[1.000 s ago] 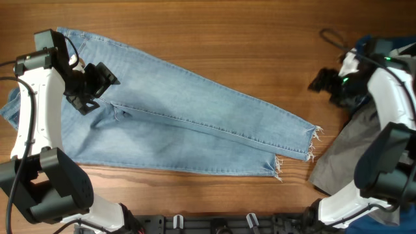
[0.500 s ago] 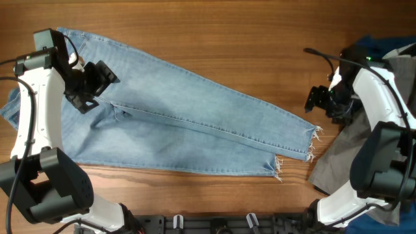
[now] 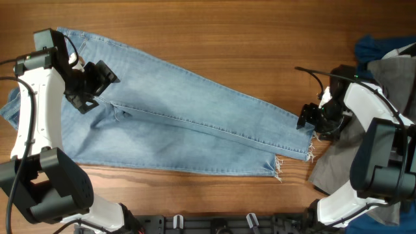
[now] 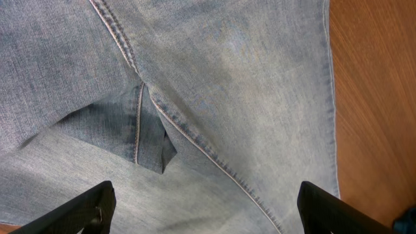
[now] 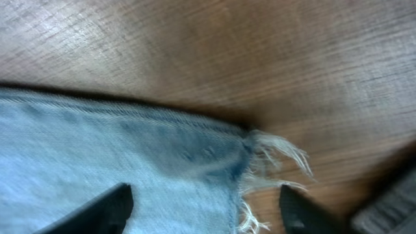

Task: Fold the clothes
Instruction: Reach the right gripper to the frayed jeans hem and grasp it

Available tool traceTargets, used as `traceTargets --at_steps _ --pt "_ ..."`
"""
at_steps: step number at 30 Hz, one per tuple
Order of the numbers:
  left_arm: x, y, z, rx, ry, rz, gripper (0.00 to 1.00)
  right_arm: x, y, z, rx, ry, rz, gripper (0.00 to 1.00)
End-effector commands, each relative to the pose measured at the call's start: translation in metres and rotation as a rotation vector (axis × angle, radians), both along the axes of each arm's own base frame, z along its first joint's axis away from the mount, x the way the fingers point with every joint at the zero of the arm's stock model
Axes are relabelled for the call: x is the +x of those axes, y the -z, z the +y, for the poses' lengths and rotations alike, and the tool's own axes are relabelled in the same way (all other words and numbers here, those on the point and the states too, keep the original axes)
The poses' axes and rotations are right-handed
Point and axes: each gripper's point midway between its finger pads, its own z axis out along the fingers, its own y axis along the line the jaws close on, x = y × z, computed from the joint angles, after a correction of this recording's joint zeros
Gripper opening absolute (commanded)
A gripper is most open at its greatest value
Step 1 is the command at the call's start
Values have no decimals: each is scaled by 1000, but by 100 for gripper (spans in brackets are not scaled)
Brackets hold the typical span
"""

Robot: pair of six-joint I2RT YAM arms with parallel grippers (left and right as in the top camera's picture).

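Observation:
Light blue jeans [image 3: 175, 117] lie flat across the wooden table, waist at the left, frayed hems [image 3: 312, 140] at the right. My left gripper [image 3: 91, 84] is open, hovering over the crotch seam [image 4: 149, 123] near the waist. My right gripper [image 3: 309, 120] is open, just above the upper leg's frayed hem [image 5: 260, 162], one finger over denim, the other over bare wood. A grey garment [image 3: 348, 156] and a dark blue garment [image 3: 377, 49] lie at the right edge.
Bare wooden table [image 3: 227, 39] shows above and below the jeans. The right arm's cable [image 3: 312, 73] loops above the table near the hems. The robot bases and a rail [image 3: 214, 224] stand along the front edge.
My right gripper has moved left and toward the front, from over the bare wood beside the grey and dark blue garments to the jeans' frayed hem. The left arm has not moved.

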Motion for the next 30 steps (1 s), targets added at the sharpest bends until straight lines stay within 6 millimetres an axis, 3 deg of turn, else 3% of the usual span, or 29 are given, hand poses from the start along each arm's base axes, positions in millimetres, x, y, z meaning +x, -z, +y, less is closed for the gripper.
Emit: traceTargets --at_steps 1,6,14,15,16,18,19,22,24,30 --pt "2 2 0 12 18 1 90 9 2 8 40 20 -41 38" --pt "1 2 0 11 18 4 90 18 2 8 41 38 -74 4" --pt "1 2 0 11 18 5 90 15 3 7 30 40 -60 4" --pt "1 2 0 11 18 5 90 13 3 6 25 41 -50 9" --pt "1 2 0 11 18 5 90 10 2 6 26 39 -40 26" --pt "1 2 0 11 18 5 90 3 3 3 5 38 -10 47" --pt "1 2 0 11 18 5 90 0 3 -1 -18 43 6 52" --pt "1 2 0 11 18 5 90 -4 4 -22 -148 66 28 56" --pt "1 2 0 11 18 5 90 1 6 -26 -169 63 4 56" --pt "0 2 0 11 18 7 90 4 17 1 -21 79 -38 53"
